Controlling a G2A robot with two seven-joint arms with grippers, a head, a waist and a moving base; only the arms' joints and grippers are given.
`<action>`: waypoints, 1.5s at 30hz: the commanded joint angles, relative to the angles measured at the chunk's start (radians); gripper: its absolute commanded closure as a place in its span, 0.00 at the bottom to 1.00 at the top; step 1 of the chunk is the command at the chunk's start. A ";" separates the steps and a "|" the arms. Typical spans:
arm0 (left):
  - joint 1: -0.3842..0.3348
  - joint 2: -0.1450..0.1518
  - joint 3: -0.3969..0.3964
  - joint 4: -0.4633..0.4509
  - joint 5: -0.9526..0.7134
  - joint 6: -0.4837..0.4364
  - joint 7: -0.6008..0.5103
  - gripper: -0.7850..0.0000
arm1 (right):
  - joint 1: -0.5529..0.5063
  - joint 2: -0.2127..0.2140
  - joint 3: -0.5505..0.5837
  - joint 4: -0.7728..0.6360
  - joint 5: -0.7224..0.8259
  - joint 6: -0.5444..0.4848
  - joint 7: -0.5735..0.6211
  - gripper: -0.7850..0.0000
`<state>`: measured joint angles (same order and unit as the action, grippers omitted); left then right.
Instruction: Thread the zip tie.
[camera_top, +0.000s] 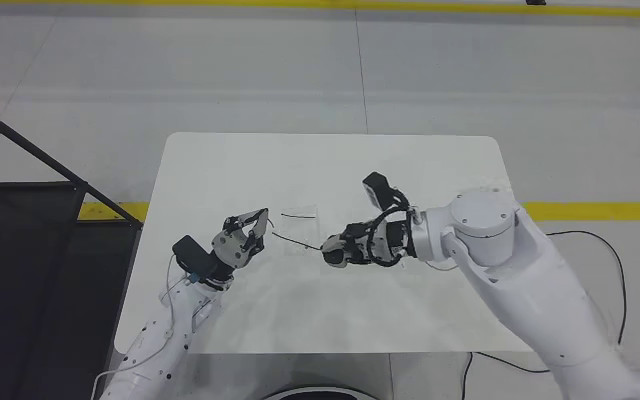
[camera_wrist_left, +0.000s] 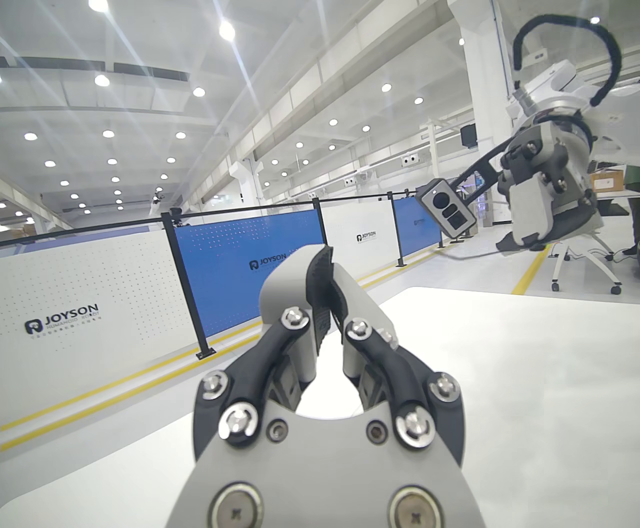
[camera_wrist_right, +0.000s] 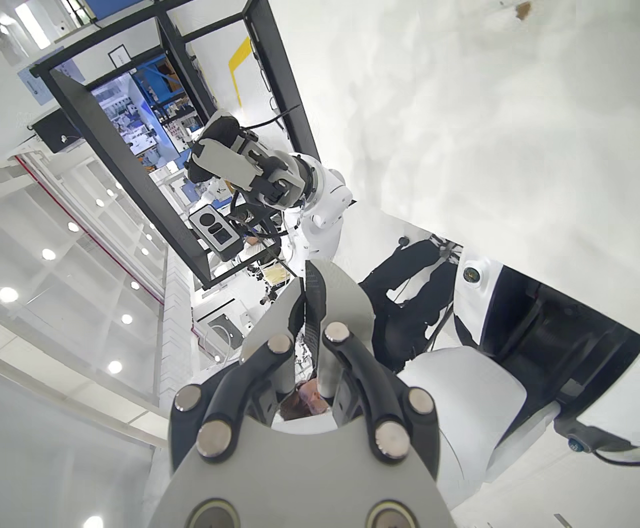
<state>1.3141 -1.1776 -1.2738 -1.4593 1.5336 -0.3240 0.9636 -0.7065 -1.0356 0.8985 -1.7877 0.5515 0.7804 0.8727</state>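
White table (camera_top: 420, 180), seemingly black zip tie (camera_top: 296, 241)

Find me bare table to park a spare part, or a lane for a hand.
Free: the far strip of the table behind both grippers, and the near edge in front of them. Crowded: the middle, where the left gripper and right gripper face each other across the zip tie, with a second thin strip just beyond.

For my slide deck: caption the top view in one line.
Over a white table, the right gripper holds a thin zip tie out toward the shut left gripper.
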 joint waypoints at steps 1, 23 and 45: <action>0.014 0.000 -0.003 -0.018 -0.002 0.008 -0.007 1.00 | 0.011 -0.010 -0.025 0.001 -0.001 -0.024 -0.045 1.00; 0.060 -0.008 -0.010 -0.001 0.025 0.182 0.006 1.00 | -0.103 0.008 0.025 -0.022 -0.058 -0.155 -0.063 1.00; 0.002 -0.026 0.037 0.072 0.049 0.207 0.034 1.00 | -0.021 -0.027 -0.040 0.033 -0.064 -0.102 -0.128 1.00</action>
<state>1.3163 -1.2032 -1.2368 -1.3875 1.5830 -0.1171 0.9973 -0.7288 -1.0620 0.8594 -1.7555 0.4875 0.6793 0.7465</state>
